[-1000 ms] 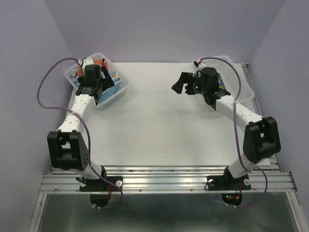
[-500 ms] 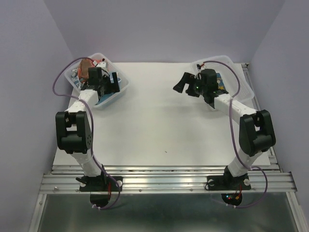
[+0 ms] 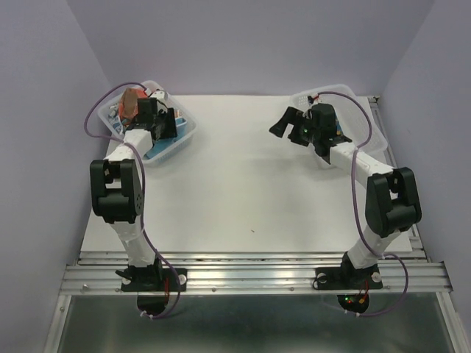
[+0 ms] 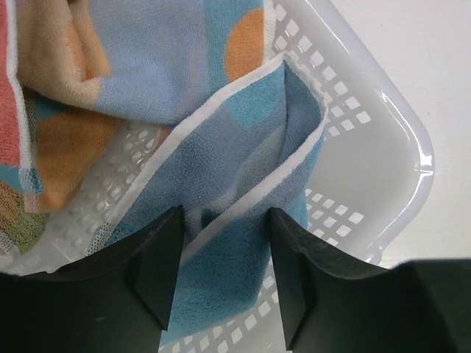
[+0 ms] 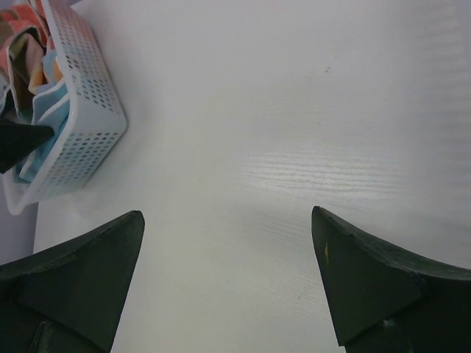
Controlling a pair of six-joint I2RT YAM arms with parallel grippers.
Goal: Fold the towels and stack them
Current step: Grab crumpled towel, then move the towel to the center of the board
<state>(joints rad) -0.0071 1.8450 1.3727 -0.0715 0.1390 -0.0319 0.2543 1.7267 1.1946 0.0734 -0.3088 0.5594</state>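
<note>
Several towels lie crumpled in the clear left basket. In the left wrist view a blue towel with a white hem and orange dots lies folded on the basket's perforated floor. My left gripper is down in that basket with its jaws partly narrowed, one on each side of the towel's fold, and a gap still shows. From above it sits at the basket's middle. My right gripper hovers wide open over bare table, with nothing between its fingers.
A second clear basket stands at the back right beside the right arm, with a bit of blue cloth in it. The right wrist view shows the left basket far across the white table. Purple walls close in both sides.
My left arm has folded up and pushed its gripper deeper into the basket, and its jaws have narrowed around the blue towel's fold. The right gripper drifted slightly back and right, still open.
</note>
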